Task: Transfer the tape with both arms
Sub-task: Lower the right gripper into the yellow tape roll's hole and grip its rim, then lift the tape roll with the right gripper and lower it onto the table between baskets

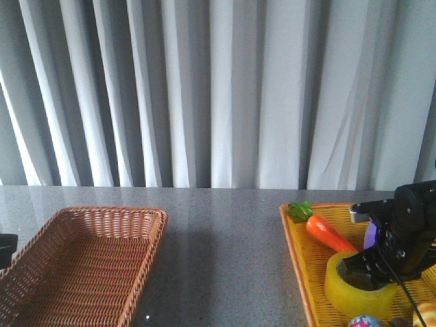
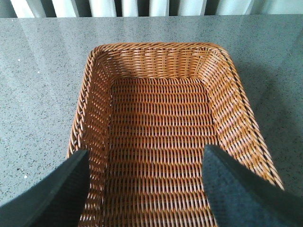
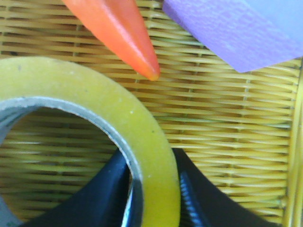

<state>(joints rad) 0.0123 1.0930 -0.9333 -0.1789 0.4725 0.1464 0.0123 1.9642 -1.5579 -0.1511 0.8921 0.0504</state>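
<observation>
- Your right end effector [image 1: 366, 267] straddles the wall of the tape [image 1: 359, 289], one finger inside the core, one outside, closed on it.
- The tape lies flat in the yellow tray [image 1: 300, 255], beside the carrot [image 1: 329, 232].
- Your left end effector [image 2: 144, 189] hangs apart over the basket [image 2: 161, 61].

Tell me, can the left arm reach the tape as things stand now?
Probably not. The left gripper hangs open over the brown basket on the left, while the tape lies in the yellow tray at the far right, with the right gripper straddling its wall.
</observation>
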